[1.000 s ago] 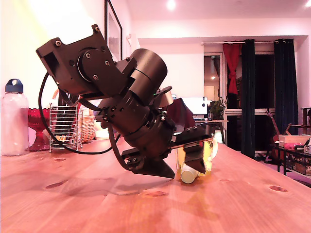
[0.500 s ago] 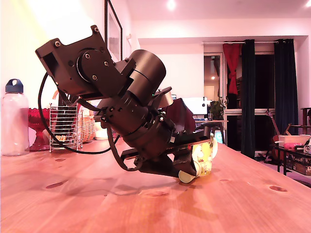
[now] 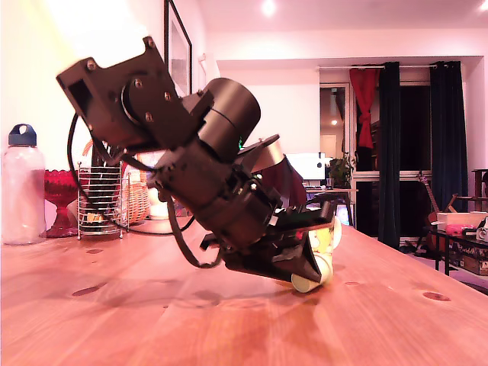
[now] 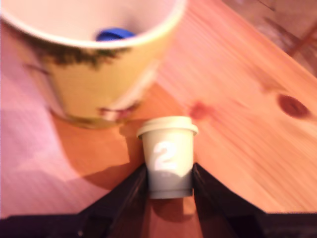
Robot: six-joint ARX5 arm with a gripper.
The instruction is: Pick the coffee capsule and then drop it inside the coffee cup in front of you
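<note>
My gripper [image 3: 308, 273] is tilted down low over the wooden table and shut on the coffee capsule [image 3: 314, 280], a pale cream pod at or just above the table surface. In the wrist view the capsule [image 4: 167, 156] shows a white "2" and a flared rim, clamped between the two black fingers [image 4: 136, 186] of the gripper [image 4: 169, 184]. The coffee cup [image 4: 99, 74], yellow-green with a leafy band, stands just beyond the capsule, and a blue object [image 4: 115, 33] lies inside it. In the exterior view the cup [image 3: 326, 235] is mostly hidden behind the gripper.
At the exterior view's left stand a clear bottle with a dark blue cap [image 3: 21, 187], a red glass bowl [image 3: 59, 197], a wire rack [image 3: 103, 200] and a basket [image 3: 139, 200]. The table's far edge runs off toward the exterior view's right.
The jaws went from open around the capsule to shut on it. The arm has leaned forward, carrying the capsule toward the exterior view's right.
</note>
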